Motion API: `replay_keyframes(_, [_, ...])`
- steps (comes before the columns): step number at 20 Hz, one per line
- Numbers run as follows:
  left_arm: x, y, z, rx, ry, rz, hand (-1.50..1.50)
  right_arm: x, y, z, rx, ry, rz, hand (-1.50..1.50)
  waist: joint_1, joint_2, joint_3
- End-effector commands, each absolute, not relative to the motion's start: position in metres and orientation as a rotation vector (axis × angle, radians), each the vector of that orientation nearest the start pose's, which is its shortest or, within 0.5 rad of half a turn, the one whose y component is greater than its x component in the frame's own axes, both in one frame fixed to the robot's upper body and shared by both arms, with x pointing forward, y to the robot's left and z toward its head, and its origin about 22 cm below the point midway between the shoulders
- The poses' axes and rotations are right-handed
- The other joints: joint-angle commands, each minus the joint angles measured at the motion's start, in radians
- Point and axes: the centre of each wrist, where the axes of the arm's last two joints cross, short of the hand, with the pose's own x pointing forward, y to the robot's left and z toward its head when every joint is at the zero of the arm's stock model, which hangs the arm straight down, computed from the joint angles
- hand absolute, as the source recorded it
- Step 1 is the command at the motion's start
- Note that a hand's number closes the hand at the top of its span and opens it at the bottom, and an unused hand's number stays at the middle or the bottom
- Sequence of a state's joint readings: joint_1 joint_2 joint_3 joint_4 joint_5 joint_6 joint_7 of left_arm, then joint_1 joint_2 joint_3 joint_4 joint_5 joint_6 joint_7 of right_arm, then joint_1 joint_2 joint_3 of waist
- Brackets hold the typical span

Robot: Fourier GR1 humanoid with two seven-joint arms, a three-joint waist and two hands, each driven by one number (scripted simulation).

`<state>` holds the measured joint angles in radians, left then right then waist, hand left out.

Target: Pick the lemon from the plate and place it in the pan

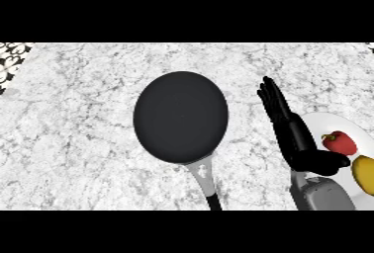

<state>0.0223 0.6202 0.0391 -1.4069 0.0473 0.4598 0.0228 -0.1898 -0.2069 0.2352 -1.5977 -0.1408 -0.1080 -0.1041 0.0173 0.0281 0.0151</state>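
A black pan [180, 116] lies in the middle of the marble counter, its grey and black handle [207, 185] pointing toward the lower edge. A white plate [337, 123] sits at the right edge, partly cut off. On it are a yellow lemon [364, 174] and a red pepper [339, 143]. My right hand [292, 133] stands between the pan and the plate, fingers straight and pointing away from me, thumb toward the lemon. It is open and holds nothing. My left hand is out of sight.
A black and white patterned patch [11, 62] shows at the top left corner. Bare marble counter [66, 138] stretches to the left of the pan and beyond it.
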Motion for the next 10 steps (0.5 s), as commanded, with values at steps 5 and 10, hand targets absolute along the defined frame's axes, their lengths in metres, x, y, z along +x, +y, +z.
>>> replay_keyframes(5, [0.253,0.275,0.034,0.304,-1.676,-0.051,0.00,0.273,-0.290,0.087,0.225,-1.930,0.318,1.50,-0.103,-0.033,-0.014])
replay_keyframes(10, [0.235,0.232,0.016,0.061,-1.667,-0.026,0.00,0.231,-0.420,0.085,-0.211,-1.819,0.217,-1.50,-0.126,-0.035,-0.012])
